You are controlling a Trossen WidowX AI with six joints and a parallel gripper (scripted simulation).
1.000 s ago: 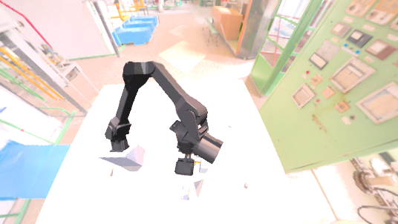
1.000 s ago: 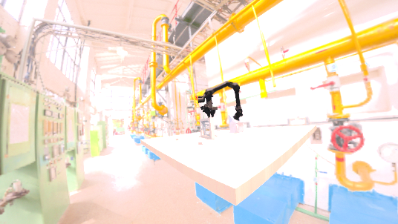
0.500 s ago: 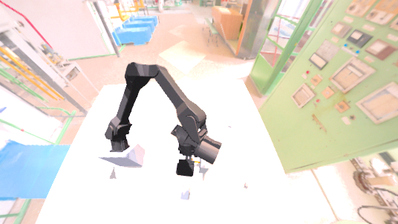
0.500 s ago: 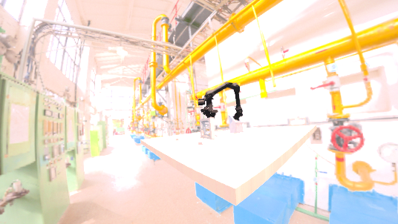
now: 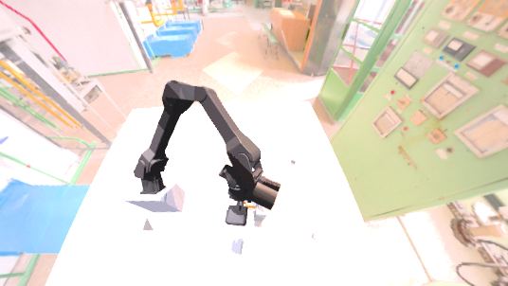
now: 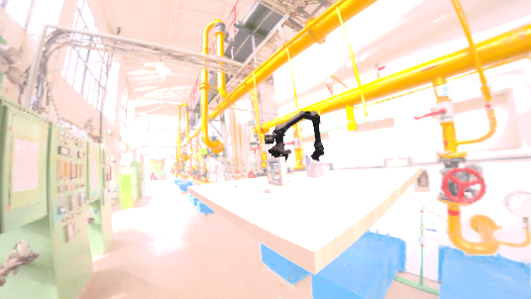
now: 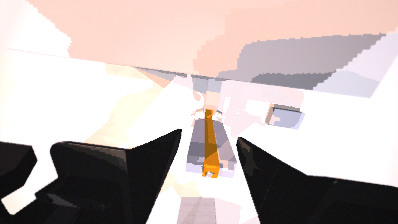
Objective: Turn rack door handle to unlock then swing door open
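The orange handle [image 7: 210, 145] [image 5: 250, 206] stands in front of a grey panel in the wrist view, its length running away from the camera. My gripper [image 7: 209, 136] is open, one black fingertip on each side of the handle in that view, with a gap on both sides. How deep the handle sits between the fingers cannot be told. The pale rack [image 6: 275, 174] [image 5: 259, 218] stands upright on the table [image 6: 317, 213] [image 5: 199, 265], just below the gripper in the exterior view. The arm hides much of the rack and door in the top view; the door's angle is unclear.
A grey wedge-shaped mount [image 5: 168, 201] [image 6: 313, 168] is at the arm's base. A small grey block [image 5: 237, 246] lies in front of the rack, with a small grey cone [image 5: 148, 224] near the mount. Tiny objects [image 5: 293, 162] [image 5: 314, 236] lie to the right. A small box [image 7: 286, 118] shows right of the handle.
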